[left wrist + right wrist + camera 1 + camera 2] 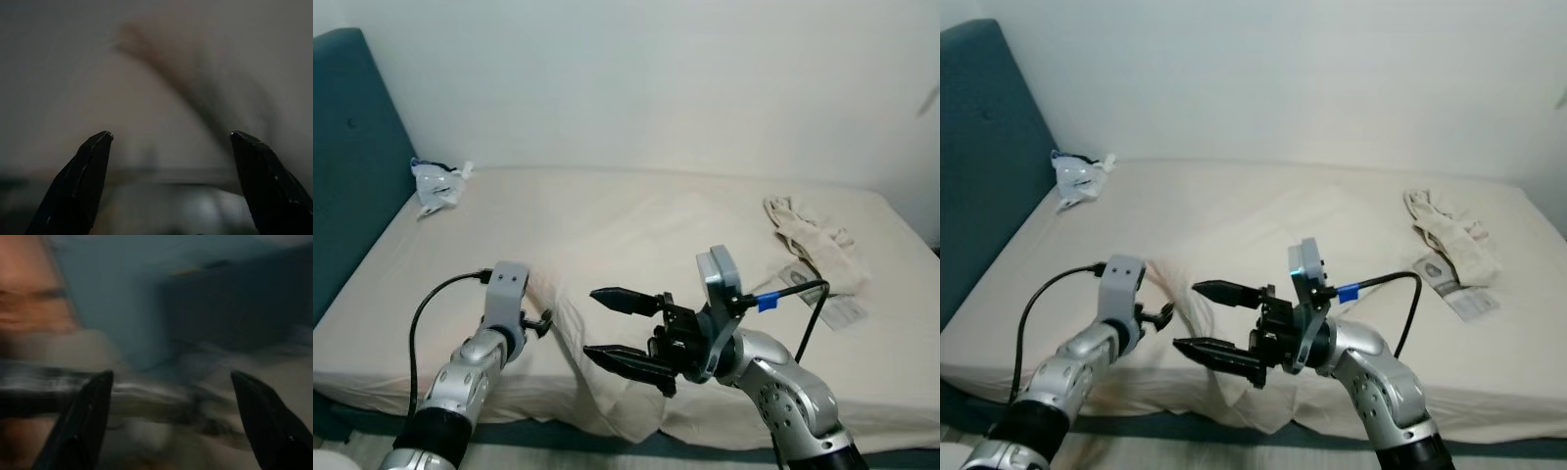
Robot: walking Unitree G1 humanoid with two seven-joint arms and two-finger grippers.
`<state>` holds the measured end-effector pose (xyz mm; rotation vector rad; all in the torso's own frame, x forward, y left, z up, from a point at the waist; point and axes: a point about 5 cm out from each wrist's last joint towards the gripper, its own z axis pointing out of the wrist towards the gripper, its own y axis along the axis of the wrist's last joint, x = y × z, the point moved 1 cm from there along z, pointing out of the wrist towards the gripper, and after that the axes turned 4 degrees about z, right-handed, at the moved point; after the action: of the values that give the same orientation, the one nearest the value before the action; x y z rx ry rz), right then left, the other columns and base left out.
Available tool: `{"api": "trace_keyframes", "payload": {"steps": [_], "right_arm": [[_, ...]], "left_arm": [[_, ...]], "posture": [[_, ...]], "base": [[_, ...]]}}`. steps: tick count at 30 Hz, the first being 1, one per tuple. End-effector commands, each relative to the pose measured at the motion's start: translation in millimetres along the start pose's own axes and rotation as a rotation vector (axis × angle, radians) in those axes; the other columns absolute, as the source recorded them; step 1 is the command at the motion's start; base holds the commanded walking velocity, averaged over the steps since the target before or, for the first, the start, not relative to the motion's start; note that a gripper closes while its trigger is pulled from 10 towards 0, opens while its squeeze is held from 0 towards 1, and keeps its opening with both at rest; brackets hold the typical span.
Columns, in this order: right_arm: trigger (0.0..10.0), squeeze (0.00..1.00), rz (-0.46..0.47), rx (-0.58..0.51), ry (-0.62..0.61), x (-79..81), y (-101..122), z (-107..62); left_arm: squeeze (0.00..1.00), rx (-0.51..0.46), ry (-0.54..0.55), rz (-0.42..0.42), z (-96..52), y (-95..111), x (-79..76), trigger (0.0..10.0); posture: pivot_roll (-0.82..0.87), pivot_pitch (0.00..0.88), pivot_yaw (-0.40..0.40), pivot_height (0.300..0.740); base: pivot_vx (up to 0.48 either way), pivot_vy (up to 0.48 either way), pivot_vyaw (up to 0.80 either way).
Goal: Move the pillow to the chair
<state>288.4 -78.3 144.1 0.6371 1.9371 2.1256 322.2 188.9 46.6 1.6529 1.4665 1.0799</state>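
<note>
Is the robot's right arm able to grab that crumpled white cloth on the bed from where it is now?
Probably not yet. The right gripper hangs open over the bed's near edge, pointing left, while the cloth lies farther back to its right. Nothing blocks the way.

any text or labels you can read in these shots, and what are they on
No text reads clearly anywhere.
Flat printed paper packet on the beige bed sheet, beside the crumpled cream cloth: dark print shows, too small to read.
Crumpled white plastic bag by the teal padded headboard: blue marks, not legible.
Blue tape tag on the right arm's cable: blank.
Both wrist views: too blurred to show any text.
</note>
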Motion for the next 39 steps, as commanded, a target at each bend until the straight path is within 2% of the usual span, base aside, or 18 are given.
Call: {"api": "trace_keyframes", "payload": {"steps": [1,2,3,5,7,13,14,15,17,18,20,23,25,27,29,31,37,39], "right_arm": [[10.0,0.00,-0.140,0.238,-0.426,-44.8,-44,-20.3],[10.0,0.00,-0.140,0.238,-0.426,-44.8,-44,-20.3],[10.0,0.00,-0.150,0.247,-0.479,-51.3,-48,-25.3],[10.0,0.00,-0.113,0.199,-0.537,-56.1,-47,-29.1],[10.0,0.00,-0.126,0.169,-0.534,-53.4,-43,-24.3],[10.0,0.00,-0.094,0.140,-0.503,-50.4,-42,-18.2],[10.0,0.00,-0.094,0.150,-0.514,-52.9,-47,-17.2],[10.0,0.00,-0.094,0.150,-0.514,-52.9,-47,-17.2],[10.0,0.00,-0.104,0.170,-0.542,-56.7,-53,-17.4],[10.0,0.00,-0.079,0.161,-0.593,-61.4,-58,-19.5],[10.0,0.00,-0.060,0.144,-0.616,-63.7,-58,-20.1],[10.0,0.00,-0.057,0.129,-0.701,-78.0,-50,-15.1],[10.0,0.00,-0.026,0.050,-0.620,-79.1,-31,2.0],[10.0,0.00,-0.002,0.012,-0.574,-77.2,-25,8.1],[10.0,0.00,0.007,-0.068,-0.385,-65.7,-2,28.6],[10.0,0.00,-0.025,-0.099,-0.266,-57.2,11,39.4],[10.0,0.00,-0.014,-0.159,-0.225,-54.1,16,39.9],[10.0,0.00,0.008,-0.225,-0.177,-50.4,21,37.7]], "left_arm": [[0.00,0.027,0.039,0.030,-2.6,-16,-0.3,10.0],[0.00,0.027,0.039,0.030,-2.6,-16,-0.3,10.0],[0.00,0.023,0.019,0.039,-3.4,-17,-4.2,10.0],[0.00,0.038,-0.019,0.016,-5.0,-23,-12.9,10.0],[0.00,0.048,-0.025,0.027,-6.1,-29,-21.8,10.0],[0.00,0.070,-0.050,0.047,-9.0,-39,-33.0,10.0],[0.00,0.043,-0.079,0.114,-10.5,-40,-37.5,10.0],[0.00,0.043,-0.079,0.114,-10.5,-40,-37.5,10.0],[0.00,0.011,-0.115,0.207,-13.6,-42,-42.8,10.0],[0.00,-0.004,-0.105,0.200,-16.1,-44,-43.1,10.0],[0.00,-0.005,-0.099,0.192,-16.5,-46,-42.4,10.0],[0.00,0.046,-0.084,0.142,-15.5,-54,-39.4,10.0],[0.00,0.059,-0.085,0.129,-14.4,-56,-40.6,10.0],[0.00,0.059,-0.086,0.130,-14.0,-56,-41.1,10.0],[0.00,0.044,-0.097,0.152,-13.2,-54,-42.1,10.0],[0.00,0.031,-0.102,0.165,-12.5,-51,-42.2,10.0],[0.00,0.003,-0.094,0.172,-11.2,-46,-39.1,10.0],[0.00,-0.002,-0.089,0.168,-10.6,-45,-37.8,10.0]], "posture": [[0.02,0.037,0.007,0.740],[0.02,0.037,0.007,0.740],[0.02,0.037,0.008,0.740],[0.02,0.034,0.010,0.740],[0.02,0.027,0.013,0.740],[0.03,0.022,0.015,0.740],[0.03,0.022,0.015,0.740],[0.03,0.022,0.015,0.740],[0.03,0.024,0.016,0.740],[0.04,0.019,0.014,0.740],[0.04,0.016,0.013,0.740],[0.03,0.020,0.020,0.740],[0.04,0.014,0.023,0.740],[0.04,0.014,0.023,0.740],[0.04,0.009,0.026,0.740],[0.04,0.012,0.023,0.740],[0.05,0.008,0.023,0.740],[0.04,0.012,0.028,0.740]], "base": [[0.000,0.000,0.00],[0.000,0.000,0.00],[0.000,0.000,0.00],[0.000,0.000,0.00],[0.000,0.000,0.00],[0.000,0.000,0.00],[0.000,0.000,0.00],[0.000,0.000,0.00],[0.000,0.000,0.00],[0.000,0.000,0.00],[0.000,0.000,0.00],[0.000,0.000,0.00],[0.000,0.000,0.00],[0.000,0.000,0.00],[0.000,0.000,0.00],[0.000,0.000,0.00],[0.000,0.000,0.00],[0.000,0.000,0.00]]}}
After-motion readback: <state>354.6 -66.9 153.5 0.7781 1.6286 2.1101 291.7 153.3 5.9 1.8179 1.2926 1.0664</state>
